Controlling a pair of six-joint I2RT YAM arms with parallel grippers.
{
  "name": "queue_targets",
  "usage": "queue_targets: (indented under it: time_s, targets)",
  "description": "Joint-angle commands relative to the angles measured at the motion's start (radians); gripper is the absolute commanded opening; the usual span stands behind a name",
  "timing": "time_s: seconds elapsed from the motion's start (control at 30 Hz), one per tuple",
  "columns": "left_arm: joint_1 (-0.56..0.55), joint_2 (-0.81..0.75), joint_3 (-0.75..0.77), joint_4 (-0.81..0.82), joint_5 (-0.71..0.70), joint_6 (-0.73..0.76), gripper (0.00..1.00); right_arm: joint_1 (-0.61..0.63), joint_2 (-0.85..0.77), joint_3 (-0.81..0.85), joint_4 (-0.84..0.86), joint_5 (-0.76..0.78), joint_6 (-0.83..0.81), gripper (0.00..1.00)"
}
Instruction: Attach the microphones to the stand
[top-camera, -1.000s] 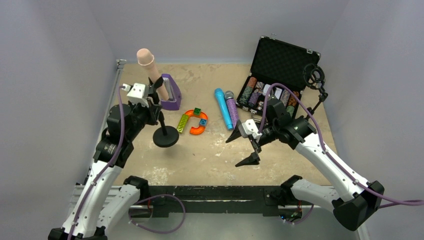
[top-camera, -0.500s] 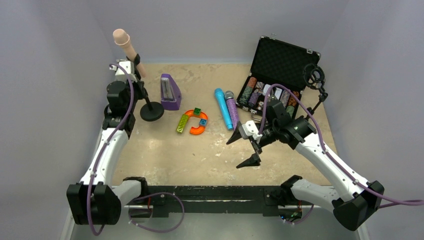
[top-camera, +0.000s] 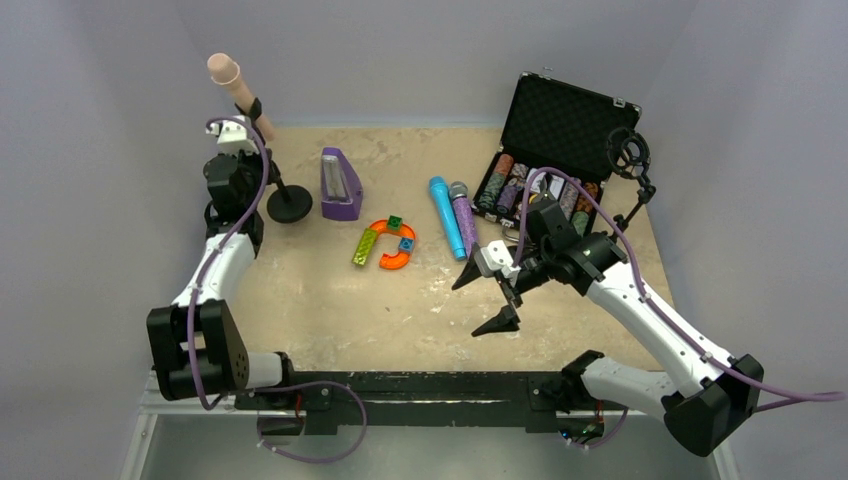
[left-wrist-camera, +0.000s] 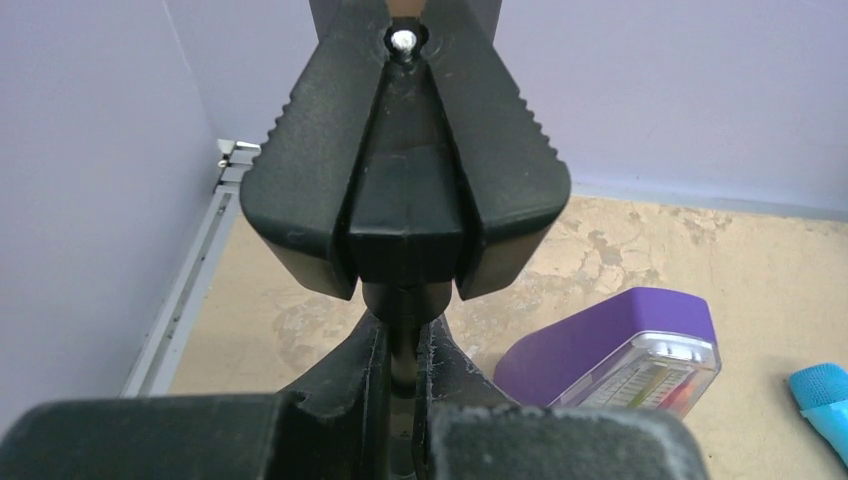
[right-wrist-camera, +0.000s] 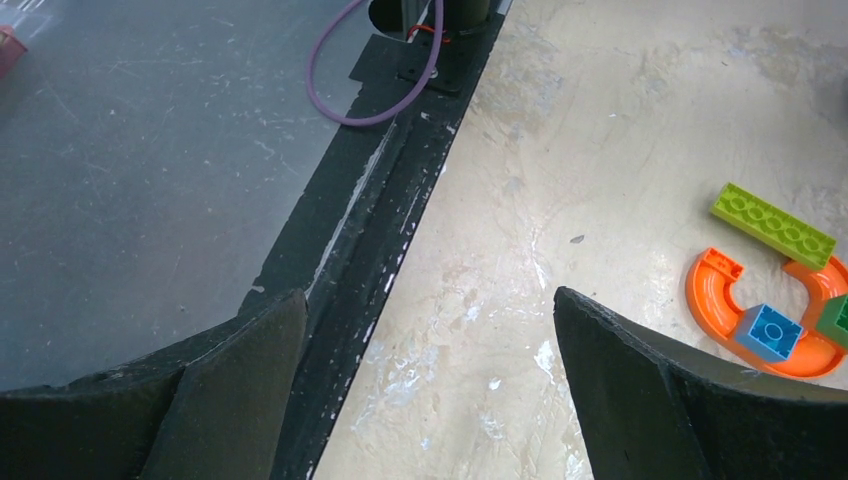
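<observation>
Pink-beige microphone (top-camera: 237, 88) clipped in stand (top-camera: 288, 205), tilted, far-left counter (top-camera: 330, 300); light blue microphone (top-camera: 445, 217), glittery purple microphone (top-camera: 464, 216) flat, touching, mid-counter.

Light blue microphone (left-wrist-camera: 825, 400) cut off by left wrist frame edge; stand (left-wrist-camera: 405, 190) pole mostly hidden between left gripper (left-wrist-camera: 400, 375) fingers; orange track (right-wrist-camera: 703, 292) clipped at right wrist frame edge.

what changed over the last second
The left fingers, shut on the stand holding the pink microphone, moved it from nearer the middle of the table to the far left corner. The right fingers stayed open in place; the blue microphone and purple microphone did not move.
</observation>
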Motion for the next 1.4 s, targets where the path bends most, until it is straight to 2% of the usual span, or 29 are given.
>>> queue_targets:
  time_s: [0.0, 0.37, 0.47, 0.57, 0.77, 1.0, 1.27, 1.37]
  targets:
    - [0.008, 0.049, -0.015, 0.267, 0.085, 0.020, 0.00, -0.003, 0.005, 0.041, -0.023, -0.024, -0.026, 0.97]
    - [0.006, 0.132, -0.082, 0.288, 0.102, 0.091, 0.02, -0.005, 0.003, 0.042, -0.031, -0.022, -0.034, 0.97]
    - [0.006, 0.119, -0.105, 0.286, 0.097, 0.091, 0.34, -0.004, 0.003, 0.042, -0.032, -0.022, -0.036, 0.97]
    - [0.006, 0.093, -0.133, 0.285, 0.087, 0.076, 0.50, -0.005, 0.007, 0.048, -0.051, -0.022, -0.053, 0.97]
    - [0.006, 0.023, -0.172, 0.247, 0.061, 0.056, 0.62, -0.005, 0.014, 0.062, -0.087, -0.022, -0.080, 0.97]
    - [0.006, -0.086, -0.183, 0.080, 0.021, 0.014, 0.88, -0.006, 0.006, 0.061, -0.089, -0.018, -0.084, 0.97]
    - [0.005, -0.311, -0.208, -0.213, -0.077, -0.161, 0.89, -0.007, -0.007, 0.064, -0.100, -0.011, -0.090, 0.97]
    - [0.006, -0.418, -0.229, -0.299, -0.090, -0.219, 0.93, -0.007, -0.018, 0.063, -0.100, -0.008, -0.091, 0.97]
